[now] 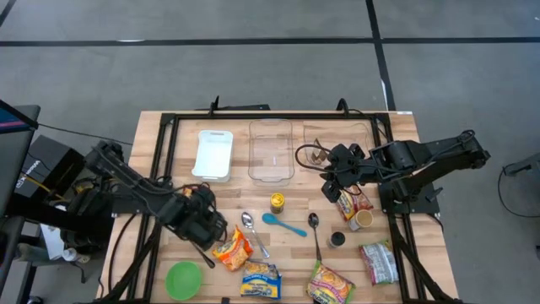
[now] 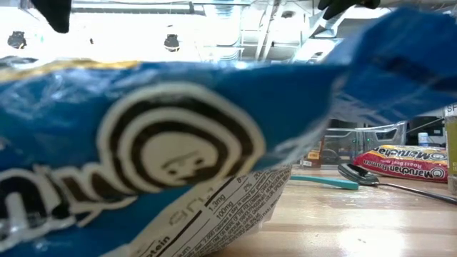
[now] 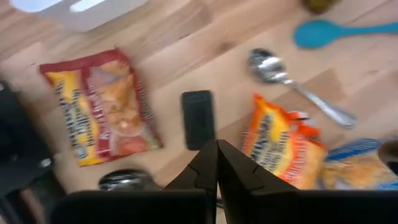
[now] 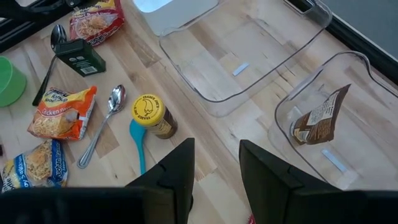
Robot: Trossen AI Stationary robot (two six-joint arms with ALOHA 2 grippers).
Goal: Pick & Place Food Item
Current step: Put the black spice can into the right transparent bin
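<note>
The light wooden table point(image 1: 422, 262) carries everything; along its far edge sit three trays side by side: a white rectangular plastic tray point(image 1: 213, 154) toward the far left, a clear rectangular plastic bin point(image 1: 271, 150) in the middle, and a second clear plastic bin point(image 4: 348, 124) toward the far right, which holds a brown snack packet point(image 4: 318, 119) lying tilted inside it; the left arm reaches in from the left edge, and its left gripper point(image 1: 205, 226) hovers near the front-left part of the table with its fingers point(image 3: 208, 163) pressed together, holding nothing; the right arm comes in from the right edge, and the right gripper point(image 1: 333, 179) hangs just in front of that second bin, its fingers point(image 4: 180, 165) spread apart with nothing between them; near the front edge lie a blue noodle packet point(image 1: 261, 281), an orange noodle packet point(image 1: 234, 249) just beside the left gripper, and a red noodle packet point(image 1: 329, 285) toward the right; a green round plastic bowl point(image 1: 183, 279) sits at the front left; mid-table stand a yellow-lidded glass jar point(image 1: 277, 201), a teal plastic spoon point(image 1: 283, 223), and a metal spoon point(image 1: 252, 230).
</note>
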